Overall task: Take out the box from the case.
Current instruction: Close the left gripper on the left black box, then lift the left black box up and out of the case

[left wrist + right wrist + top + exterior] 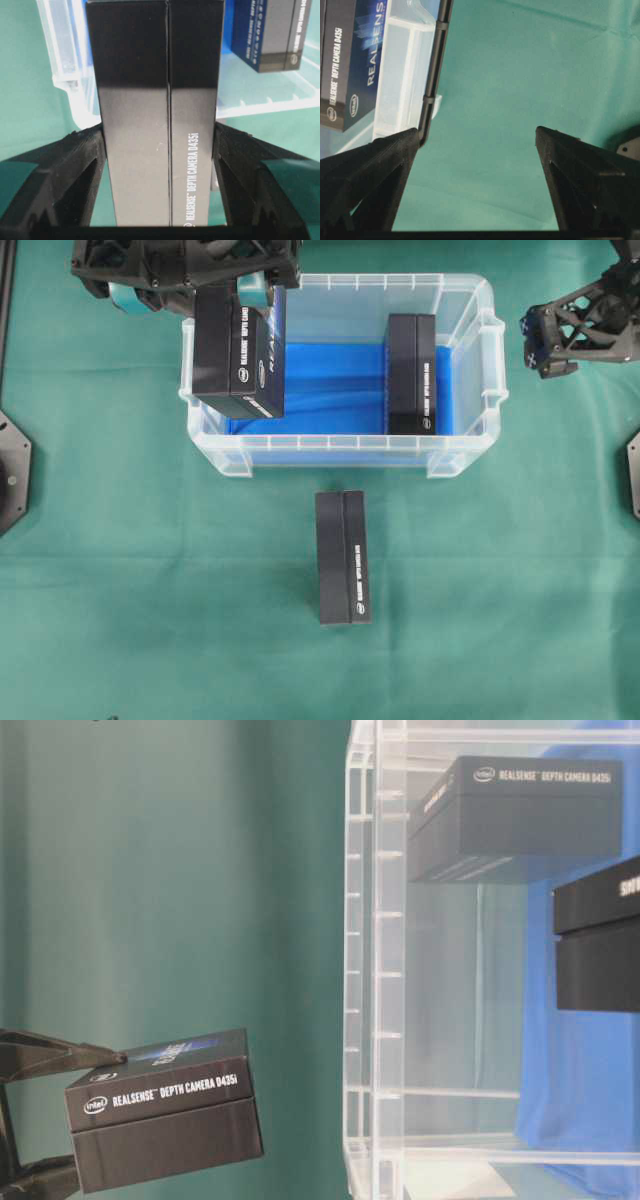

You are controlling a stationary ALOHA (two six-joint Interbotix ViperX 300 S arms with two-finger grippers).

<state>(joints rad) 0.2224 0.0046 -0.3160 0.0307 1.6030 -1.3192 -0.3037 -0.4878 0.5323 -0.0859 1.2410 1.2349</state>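
Overhead, we are seeing the left claw (250, 290) gripping a black box (238, 352) above the case's (340, 452) left rim. Left wrist view — fingers (80, 165) squeezing its stiff, smooth, probably light sides. The right claw (475, 150) is hanging wide, empty.

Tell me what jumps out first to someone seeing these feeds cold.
The left gripper clamping a black rectangular RealSense cardboard box, lifted over the left end of the clear plastic case with its blue cloth lining. A second black box stands inside at the right, a third lies on the green tablecloth in front. The right gripper hangs open and empty beside the case.
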